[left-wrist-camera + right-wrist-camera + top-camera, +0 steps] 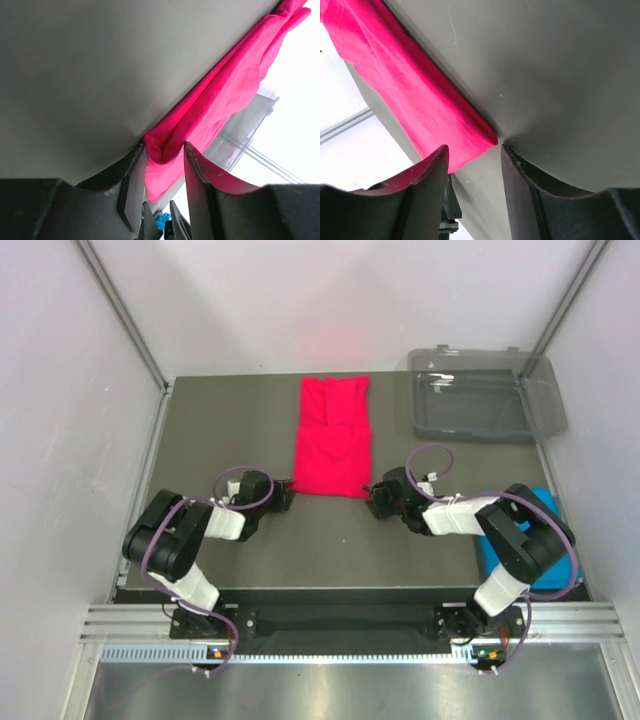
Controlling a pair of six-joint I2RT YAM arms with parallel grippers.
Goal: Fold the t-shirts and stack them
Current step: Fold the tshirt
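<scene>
The crimson-pink t-shirt [333, 437] lies folded into a long rectangle on the dark table, middle to back. My left gripper [287, 496] is low at its near left corner. In the left wrist view the gripper [164, 150] is open, with the shirt's folded corner [220, 95] between the fingertips. My right gripper [374, 498] is low at the near right corner. In the right wrist view it [474, 150] is open, and the shirt's corner [420, 100] reaches just into the gap. The sky blue t-shirt [549, 502] lies at the right edge, mostly hidden under my right arm.
A clear grey plastic tray [480, 400] stands at the back right, next to the pink shirt; it also shows in the left wrist view [240, 131]. White walls close in the table on the left, back and right.
</scene>
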